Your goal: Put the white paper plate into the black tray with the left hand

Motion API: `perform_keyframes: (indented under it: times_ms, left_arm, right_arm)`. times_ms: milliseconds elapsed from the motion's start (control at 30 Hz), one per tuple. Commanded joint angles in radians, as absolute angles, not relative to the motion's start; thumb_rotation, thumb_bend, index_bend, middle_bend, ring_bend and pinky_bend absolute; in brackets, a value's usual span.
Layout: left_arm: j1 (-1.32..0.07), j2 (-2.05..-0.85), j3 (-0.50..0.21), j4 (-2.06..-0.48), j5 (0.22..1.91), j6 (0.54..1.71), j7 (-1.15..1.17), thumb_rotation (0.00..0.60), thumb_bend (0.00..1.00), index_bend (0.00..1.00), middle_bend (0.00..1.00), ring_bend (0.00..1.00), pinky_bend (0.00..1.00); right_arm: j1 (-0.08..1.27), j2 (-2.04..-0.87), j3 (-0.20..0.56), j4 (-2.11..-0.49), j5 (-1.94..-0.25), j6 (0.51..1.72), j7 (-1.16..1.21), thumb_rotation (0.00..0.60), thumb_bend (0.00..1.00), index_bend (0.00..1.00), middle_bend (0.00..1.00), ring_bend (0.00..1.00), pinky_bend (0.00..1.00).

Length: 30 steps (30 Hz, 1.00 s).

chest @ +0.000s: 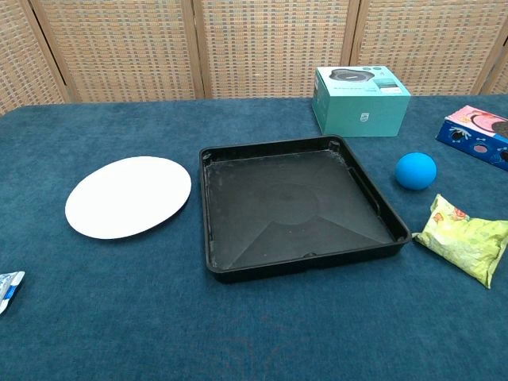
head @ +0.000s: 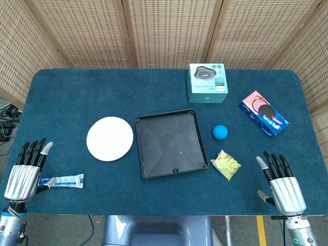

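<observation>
The white paper plate (head: 109,138) (chest: 128,195) lies flat on the blue cloth, just left of the black tray (head: 145,123) (chest: 208,208), which holds nothing. My left hand (head: 25,170) hovers open at the table's near left corner, well left of and nearer than the plate, fingers straight and apart. My right hand (head: 280,182) is open at the near right corner, far from both. Neither hand shows in the chest view.
A blue-and-white toothpaste tube (head: 63,180) (chest: 6,289) lies beside my left hand. Right of the tray sit a blue ball (head: 220,132) (chest: 416,171), a yellow snack bag (head: 226,164) (chest: 467,237), a cookie pack (head: 263,114) (chest: 476,136) and a teal box (head: 207,83) (chest: 360,100).
</observation>
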<state>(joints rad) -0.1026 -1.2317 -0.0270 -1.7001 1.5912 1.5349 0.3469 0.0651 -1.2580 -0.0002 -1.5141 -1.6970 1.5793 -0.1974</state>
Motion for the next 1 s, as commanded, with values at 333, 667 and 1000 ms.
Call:
perform_keyframes:
  times_ms: [333, 667, 1000]
  left_arm:
    - [-0.105, -1.236, -0.030, -1.701, 1.588, 1.532, 0.345, 0.600, 0.09, 0.00, 0.00, 0.00, 0.00]
    - [-0.114, -1.253, -0.032, -1.684, 1.580, 1.515, 0.346, 0.600, 0.10, 0.00, 0.00, 0.00, 0.00]
    - [-0.134, -1.288, -0.036, -1.654, 1.585, 1.495, 0.333, 0.600, 0.10, 0.00, 0.00, 0.00, 0.00]
  right_arm:
    - [0.063, -1.261, 0.003, -1.510, -1.687, 1.576, -0.193, 0.600, 0.15, 0.05, 0.00, 0.00, 0.00]
    - [0.063, -1.260, 0.007, -1.510, -1.680, 1.575, -0.191, 0.600, 0.15, 0.05, 0.00, 0.00, 0.00]
    - [0.054, -1.245, 0.014, -1.523, -1.685, 1.604, -0.167, 0.600, 0.15, 0.06, 0.00, 0.00, 0.00]
